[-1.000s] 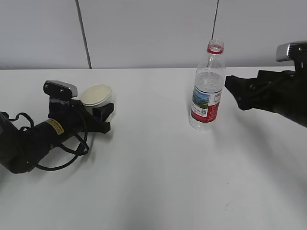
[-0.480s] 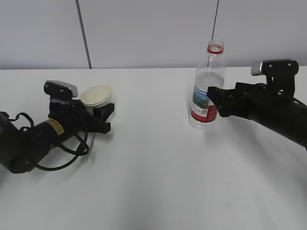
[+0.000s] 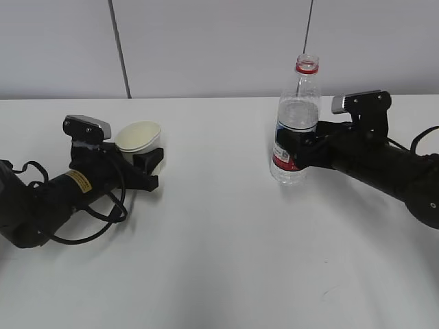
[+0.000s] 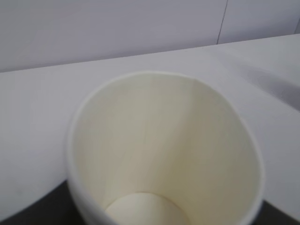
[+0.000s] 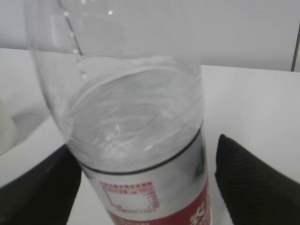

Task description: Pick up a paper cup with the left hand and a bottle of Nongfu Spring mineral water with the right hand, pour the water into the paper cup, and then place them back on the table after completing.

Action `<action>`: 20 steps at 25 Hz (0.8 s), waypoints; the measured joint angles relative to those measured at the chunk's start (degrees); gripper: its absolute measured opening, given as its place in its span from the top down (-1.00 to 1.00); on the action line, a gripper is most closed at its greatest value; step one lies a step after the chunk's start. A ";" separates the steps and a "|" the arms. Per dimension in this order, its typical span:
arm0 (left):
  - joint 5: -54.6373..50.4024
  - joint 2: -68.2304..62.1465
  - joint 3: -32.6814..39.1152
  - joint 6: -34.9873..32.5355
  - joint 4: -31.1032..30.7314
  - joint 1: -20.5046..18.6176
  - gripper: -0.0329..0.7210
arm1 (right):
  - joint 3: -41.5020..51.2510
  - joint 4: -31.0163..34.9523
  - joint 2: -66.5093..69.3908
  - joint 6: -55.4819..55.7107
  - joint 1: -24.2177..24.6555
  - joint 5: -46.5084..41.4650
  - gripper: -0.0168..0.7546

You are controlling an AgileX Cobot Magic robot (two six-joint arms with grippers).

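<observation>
A white paper cup (image 3: 139,136) sits in my left gripper (image 3: 139,156) at the left of the table (image 3: 219,240). It is slightly tilted, and the jaws press against its sides. In the left wrist view the empty cup (image 4: 164,150) fills the frame, with the dark fingers (image 4: 23,213) at the bottom corners. The clear bottle (image 3: 295,130) has a red label and no cap, and it stands upright at centre right. My right gripper (image 3: 295,152) is open, with one finger on each side of the bottle. In the right wrist view the fingers (image 5: 253,183) flank the bottle (image 5: 150,187), and a gap shows on the right. Water (image 5: 136,117) fills the lower body.
A grey wall with a dark vertical seam (image 3: 119,48) stands behind the table's far edge. A small dark scuff (image 3: 324,293) marks the tabletop at front right. The left arm's cables (image 3: 96,219) loop above the table.
My right arm has moved left, and its open jaws now sit around the bottle's label. The left arm and the cup have not moved.
</observation>
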State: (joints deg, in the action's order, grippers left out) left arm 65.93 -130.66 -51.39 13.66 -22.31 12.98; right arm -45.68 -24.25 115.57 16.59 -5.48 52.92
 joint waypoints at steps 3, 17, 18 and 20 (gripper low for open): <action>0.00 0.00 0.00 0.00 -0.05 0.00 -0.13 | -1.65 -0.83 2.04 0.00 0.00 0.09 -0.76; 0.05 0.00 0.00 0.00 -1.69 0.00 -0.13 | -6.71 -1.95 7.17 0.11 0.00 0.82 -0.75; 0.11 0.00 0.00 0.00 -2.01 0.00 -0.13 | -6.71 -1.95 7.22 0.11 0.00 0.81 -0.75; 0.11 0.00 0.00 0.00 -2.41 0.00 -0.13 | -6.71 -1.95 7.32 0.11 0.00 0.94 -0.67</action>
State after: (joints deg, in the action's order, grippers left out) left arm 66.03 -130.66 -51.39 13.66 -24.72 12.98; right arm -52.39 -26.19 122.89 16.70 -5.48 53.85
